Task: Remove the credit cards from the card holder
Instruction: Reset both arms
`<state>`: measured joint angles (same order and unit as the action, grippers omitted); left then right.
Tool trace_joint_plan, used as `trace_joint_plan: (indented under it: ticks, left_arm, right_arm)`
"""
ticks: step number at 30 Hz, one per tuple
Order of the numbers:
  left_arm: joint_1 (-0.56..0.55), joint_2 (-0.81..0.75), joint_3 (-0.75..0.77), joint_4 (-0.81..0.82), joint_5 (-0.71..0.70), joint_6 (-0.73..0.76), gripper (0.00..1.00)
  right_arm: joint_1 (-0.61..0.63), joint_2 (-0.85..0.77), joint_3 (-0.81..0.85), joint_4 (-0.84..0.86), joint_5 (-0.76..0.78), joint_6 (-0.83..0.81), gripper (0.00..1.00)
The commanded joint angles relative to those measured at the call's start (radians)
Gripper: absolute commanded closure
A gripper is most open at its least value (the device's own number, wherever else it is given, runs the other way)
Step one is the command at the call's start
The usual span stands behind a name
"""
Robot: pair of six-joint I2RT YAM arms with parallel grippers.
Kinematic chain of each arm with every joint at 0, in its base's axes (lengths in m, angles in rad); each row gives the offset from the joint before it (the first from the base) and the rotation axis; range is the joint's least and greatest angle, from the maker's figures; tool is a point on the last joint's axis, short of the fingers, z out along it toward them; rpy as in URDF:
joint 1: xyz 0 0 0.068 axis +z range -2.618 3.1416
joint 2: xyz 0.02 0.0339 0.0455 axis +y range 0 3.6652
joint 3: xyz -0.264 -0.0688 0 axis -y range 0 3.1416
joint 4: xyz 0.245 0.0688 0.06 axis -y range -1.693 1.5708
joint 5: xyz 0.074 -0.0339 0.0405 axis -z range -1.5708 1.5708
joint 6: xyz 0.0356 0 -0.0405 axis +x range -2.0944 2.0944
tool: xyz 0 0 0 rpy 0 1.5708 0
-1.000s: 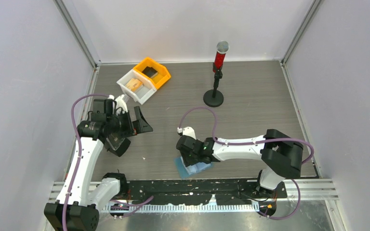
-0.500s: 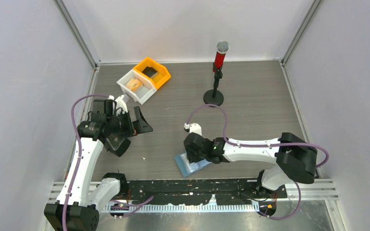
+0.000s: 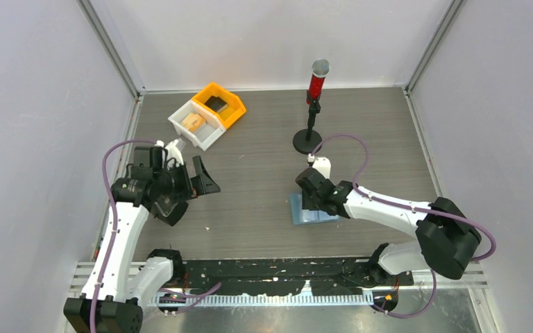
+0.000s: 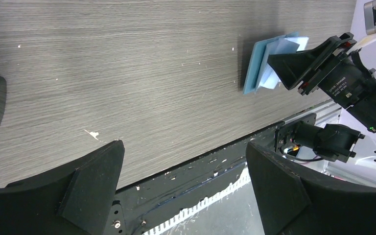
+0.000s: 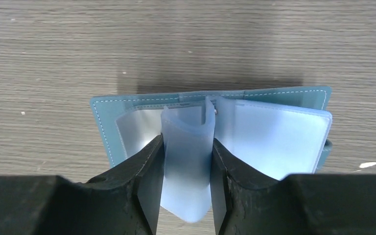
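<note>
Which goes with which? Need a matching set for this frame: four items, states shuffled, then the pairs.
Items
1. orange bin
2. white bin
3. card holder
4. left gripper

States
A. open, holding nothing
B. holds the dark card
C. lies open, a clear sleeve pinched by the right gripper
D. holds the tan card

Pairs: 1-B, 2-D, 3-C, 4-A

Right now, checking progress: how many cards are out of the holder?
2: a dark card in the orange bin, a tan card in the white bin. More may be hidden in the holder sleeves.
</note>
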<state>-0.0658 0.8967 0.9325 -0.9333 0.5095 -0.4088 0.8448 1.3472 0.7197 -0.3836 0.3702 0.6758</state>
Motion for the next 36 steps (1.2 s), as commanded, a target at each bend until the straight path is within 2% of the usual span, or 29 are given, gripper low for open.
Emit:
trace_joint_plan:
  ticks: [1,5,7,10,12,13,17,22,26,36]
  left_arm:
    - [0.002,-0.036,0.006,0.007,0.020,0.008,0.01]
    - [0.003,-0.055,0.033,-0.016,0.035,0.001,0.01]
    - [0.003,-0.066,0.050,-0.035,0.047,0.004,0.01]
    - [0.002,-0.087,0.081,-0.063,0.061,0.015,0.01]
    - [0.002,-0.102,0.106,-0.071,0.074,0.023,0.01]
    - [0.003,-0.111,0.121,-0.071,0.091,0.032,0.01]
    - [0.002,-0.139,0.184,-0.064,0.097,0.043,0.01]
    - [0.003,-0.203,0.212,0.026,0.115,-0.005,0.01]
    - [0.003,-0.276,0.179,0.129,0.119,-0.040,0.01]
    - [0.003,-0.342,0.108,0.171,0.122,-0.048,0.01]
  right_arm:
    - [-0.024,-0.034,0.005,-0.038,0.046,-0.037,0.55]
    - [-0.024,-0.039,0.068,-0.112,0.036,-0.040,0.42]
    - [-0.024,-0.073,0.091,-0.146,0.029,-0.040,0.32]
    - [-0.022,-0.161,0.125,-0.172,-0.001,-0.068,0.23]
    - [-0.020,-0.212,0.149,-0.166,-0.028,-0.112,0.11]
    - [-0.020,-0.226,0.168,-0.179,-0.036,-0.140,0.02]
    - [-0.019,-0.310,0.258,-0.237,-0.022,-0.191,0.04]
    - [-0.019,-0.386,0.366,-0.279,0.005,-0.211,0.05]
    - [-0.020,-0.475,0.368,-0.245,0.000,-0.193,0.05]
    - [-0.020,-0.674,0.269,-0.140,-0.029,-0.172,0.05]
